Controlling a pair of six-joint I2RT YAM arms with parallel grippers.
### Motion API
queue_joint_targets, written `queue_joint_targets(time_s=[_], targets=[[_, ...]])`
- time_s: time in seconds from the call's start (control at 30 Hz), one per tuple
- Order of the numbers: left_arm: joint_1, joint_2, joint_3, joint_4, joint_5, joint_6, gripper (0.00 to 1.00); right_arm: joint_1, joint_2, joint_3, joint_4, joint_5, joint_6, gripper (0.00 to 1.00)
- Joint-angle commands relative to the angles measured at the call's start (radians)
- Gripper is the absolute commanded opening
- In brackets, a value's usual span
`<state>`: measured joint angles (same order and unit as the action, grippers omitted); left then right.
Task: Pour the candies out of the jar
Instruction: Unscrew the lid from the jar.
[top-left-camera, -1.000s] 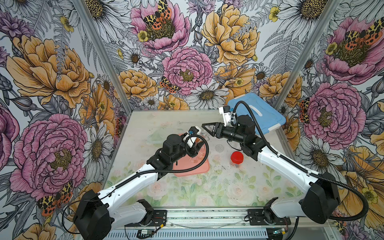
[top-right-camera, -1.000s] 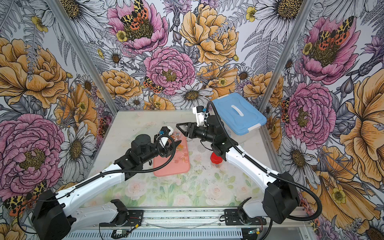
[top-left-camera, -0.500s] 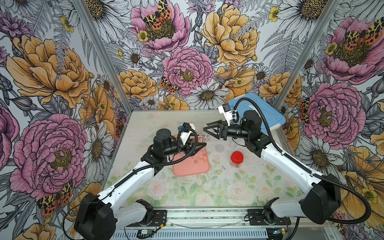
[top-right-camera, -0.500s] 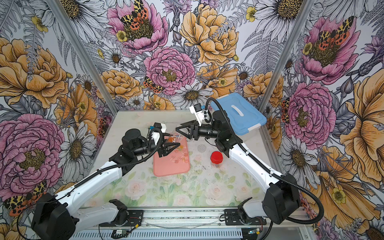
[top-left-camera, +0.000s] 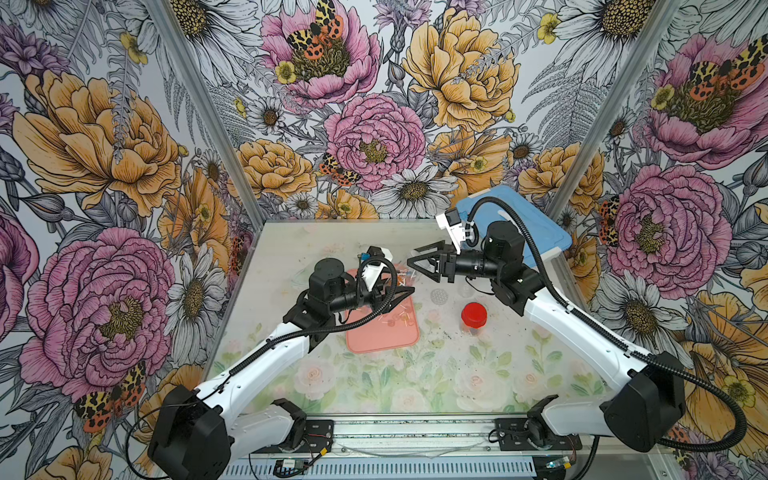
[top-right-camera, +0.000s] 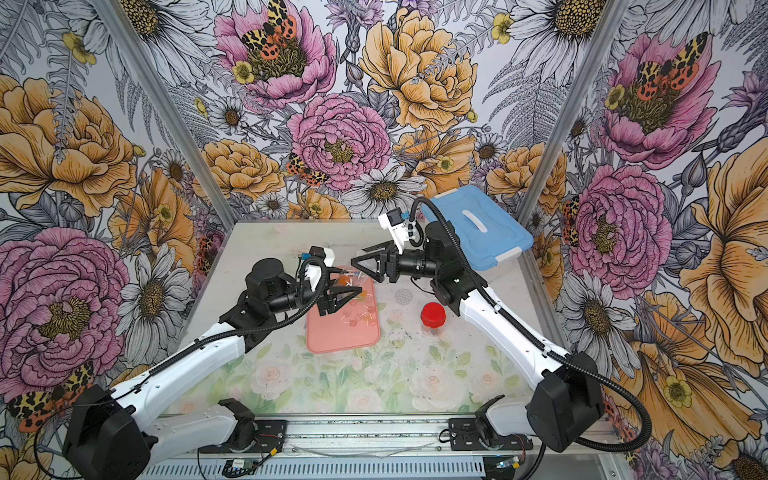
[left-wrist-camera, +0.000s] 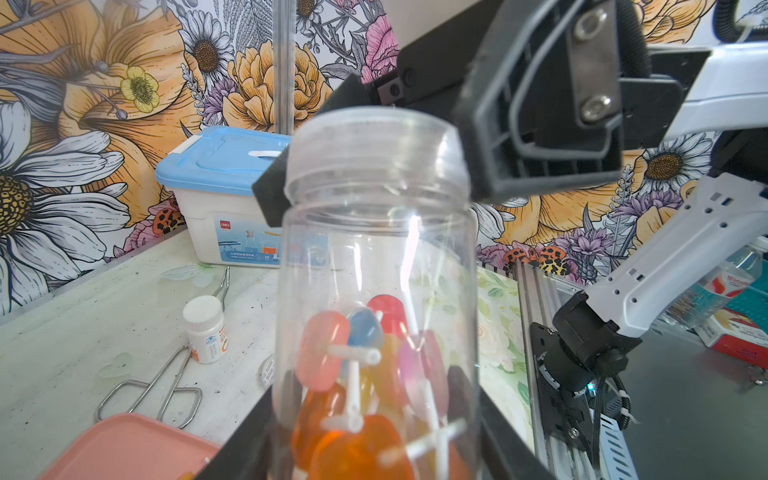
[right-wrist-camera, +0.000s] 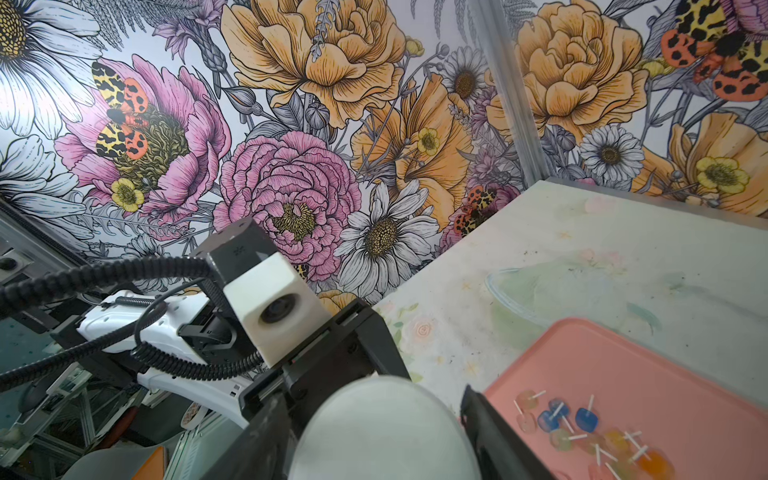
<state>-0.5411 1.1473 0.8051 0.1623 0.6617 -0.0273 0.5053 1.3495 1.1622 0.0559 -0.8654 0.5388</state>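
In both top views the left gripper (top-left-camera: 405, 291) and right gripper (top-left-camera: 411, 257) met tip to tip; anything between was indistinct. Left wrist: left fingers clamped one clear jar (left-wrist-camera: 374, 249), about eight overlapping candies (left-wrist-camera: 353, 374) inside, base cut off. Right wrist: one lid (right-wrist-camera: 382, 428) sat between the right jaws, parted, contact unclear; roughly ten candies lay beside them on one tray (right-wrist-camera: 665, 374).
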Motion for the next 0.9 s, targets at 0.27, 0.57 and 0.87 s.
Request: queue_joint_targets(time_s=[0.27,0.57,0.87], targets=[[-0.006,-0.035,0.0,0.033,-0.112,0.024,0.0,-0.034,-0.08,0.025,-0.077,0.134,0.023,0.97],[-0.008,-0.027,-0.002,0.03,-0.125,0.023,0.0,-0.026,-0.089,0.024,-0.091,0.231,0.012,0.91],[-0.018,-0.007,0.009,0.019,-0.133,0.028,0.0,0.014,-0.051,0.038,-0.091,0.254,-0.005,0.87]])
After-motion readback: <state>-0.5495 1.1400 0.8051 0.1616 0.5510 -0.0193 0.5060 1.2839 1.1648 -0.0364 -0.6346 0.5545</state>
